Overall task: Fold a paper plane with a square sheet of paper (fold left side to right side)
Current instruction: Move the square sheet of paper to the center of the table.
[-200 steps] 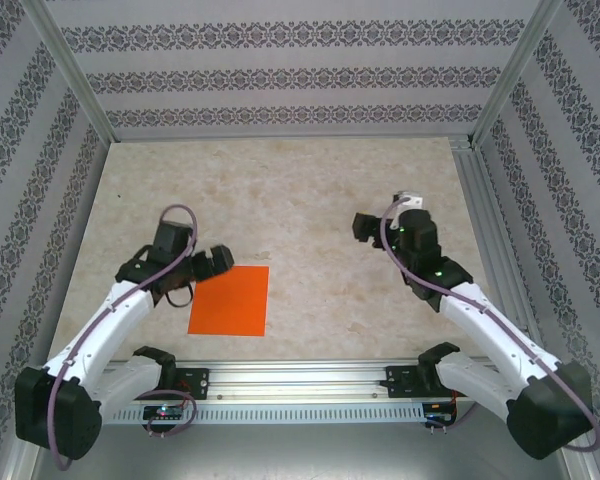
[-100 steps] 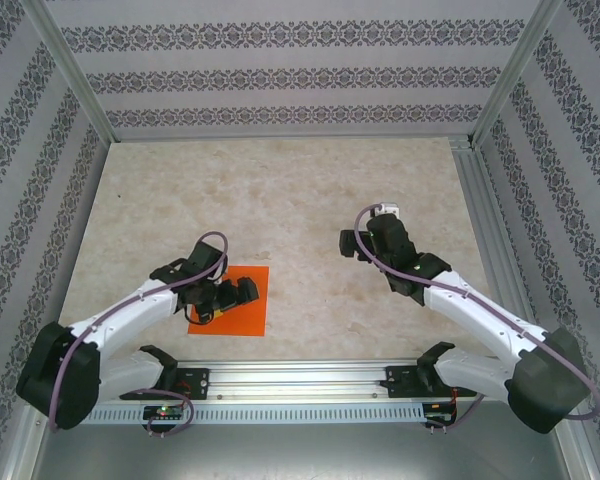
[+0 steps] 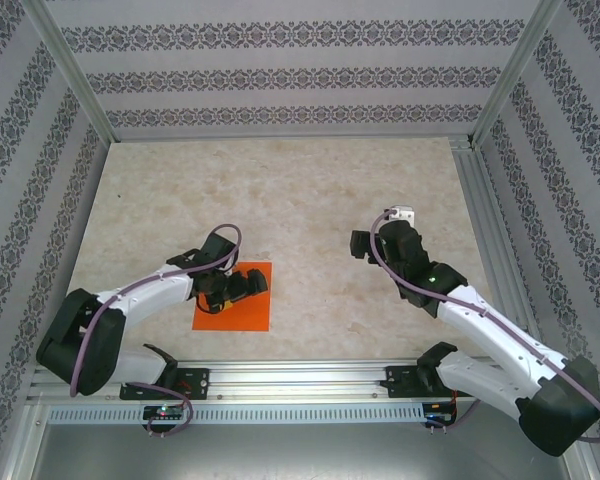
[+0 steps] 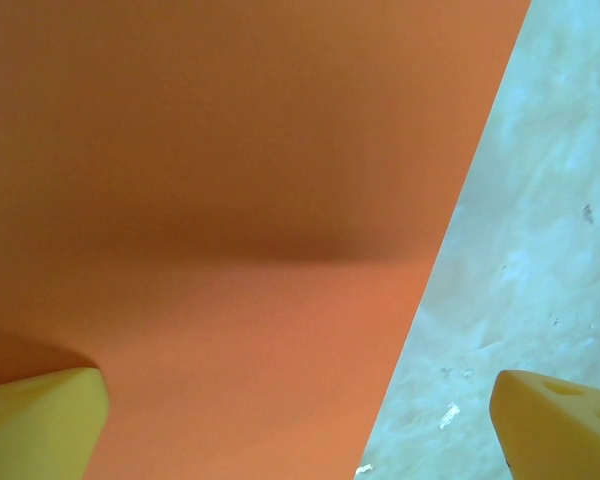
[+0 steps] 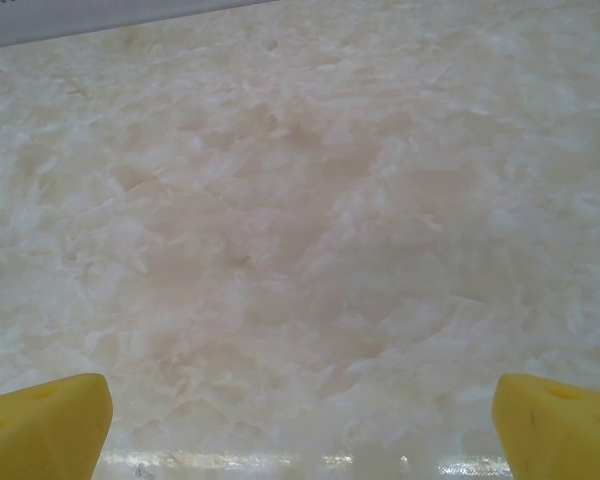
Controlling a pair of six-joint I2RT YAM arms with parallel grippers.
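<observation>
The square sheet of paper (image 3: 232, 316) lies flat on the bench (image 3: 280, 190), near its front edge and left of centre. The left fingers (image 3: 246, 285) hang over the sheet's far right part, spread wide and gripping nothing. In the left wrist view their blunt yellow pads (image 4: 40, 425) stand far apart. One is over the orange paper and the other over bare bench, and a straight edge of the sheet runs between them. Whether they touch the surface cannot be told.

The right fingers (image 3: 358, 243) are also wide apart and empty, over bare bench well to the right of the sheet, their yellow pads (image 5: 45, 425) showing at the lower corners of the right wrist view.

The paper is smooth, matte and unmarked, with a soft shadow across it. The bench is a pale beige marbled surface with a slight gloss.
</observation>
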